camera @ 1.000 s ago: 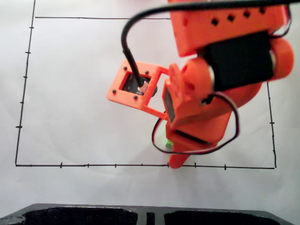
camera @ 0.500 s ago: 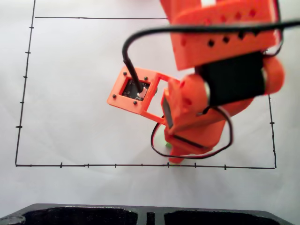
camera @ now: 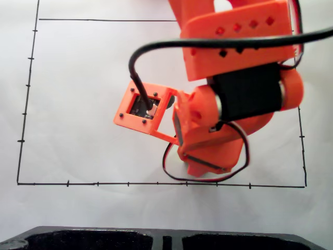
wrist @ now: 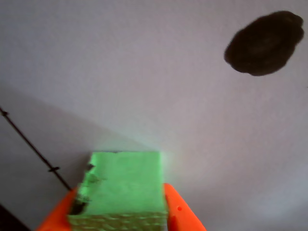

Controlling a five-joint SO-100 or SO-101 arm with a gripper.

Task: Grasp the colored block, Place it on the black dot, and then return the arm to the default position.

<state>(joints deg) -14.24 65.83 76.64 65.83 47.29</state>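
Observation:
In the wrist view the colored block [wrist: 122, 185], a bright green cube with a cracked face, sits at the bottom between two orange fingers [wrist: 179, 214]. My gripper [wrist: 120, 216] is closing on it. The black dot [wrist: 264, 43] lies on the white paper at the upper right, well apart from the cube. In the fixed view the orange arm [camera: 234, 94] hangs over the right half of the drawn rectangle. Its wrist camera mount [camera: 143, 107] sticks out to the left. The arm's body hides the cube and the dot there.
A thin black border with tick marks [camera: 104, 183] frames the white paper; a stretch of it [wrist: 29, 144] runs left of the cube. A dark moulded object [camera: 104, 239] lies along the bottom edge of the fixed view. Loose cables [camera: 171, 174] loop under the wrist.
The arm has shifted left and away from the bottom border line in the fixed view. The green sliver seen under the wrist earlier is now covered.

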